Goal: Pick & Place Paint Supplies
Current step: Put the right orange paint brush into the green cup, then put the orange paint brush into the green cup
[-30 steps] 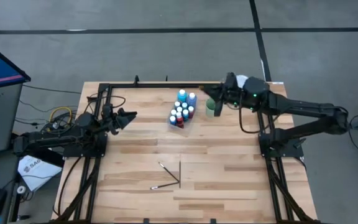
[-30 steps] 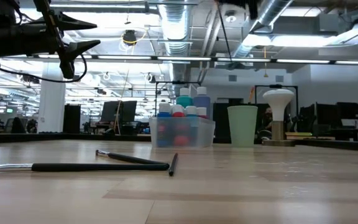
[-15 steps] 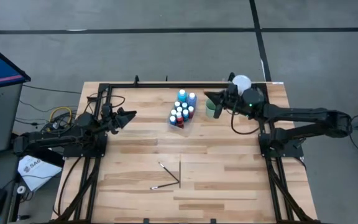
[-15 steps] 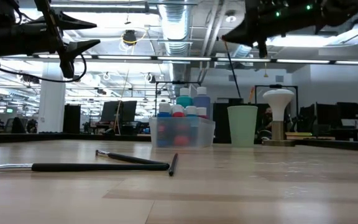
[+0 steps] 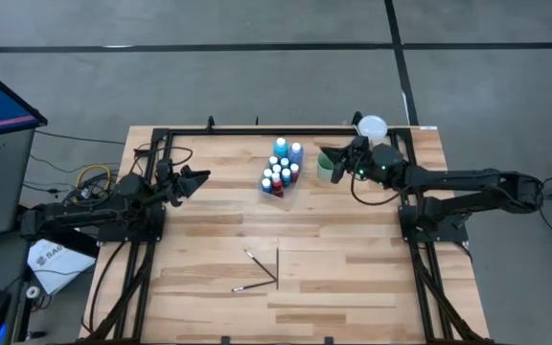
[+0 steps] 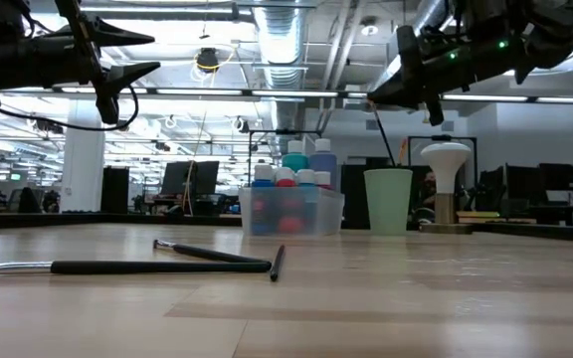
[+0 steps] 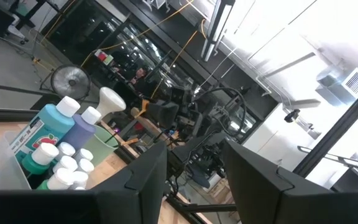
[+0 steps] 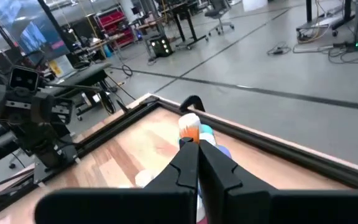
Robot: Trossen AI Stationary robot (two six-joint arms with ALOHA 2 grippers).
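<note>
Holding thin paintbrush [image 6: 384, 134], your right tool [image 5: 341, 159] is pinched shut on its top end. Brush hangs down into pale green cup [image 5: 326, 169] right under that tool. Paint bottles [image 5: 282, 168] stand packed in clear tray [image 6: 291, 212], just beside cup. Three more brushes [image 5: 260, 271] lie flat on worktop [image 5: 353, 259], well apart from both tools. Your left tool [image 5: 199, 179] waits partly wide, holding nothing, far across from bottles.
</note>
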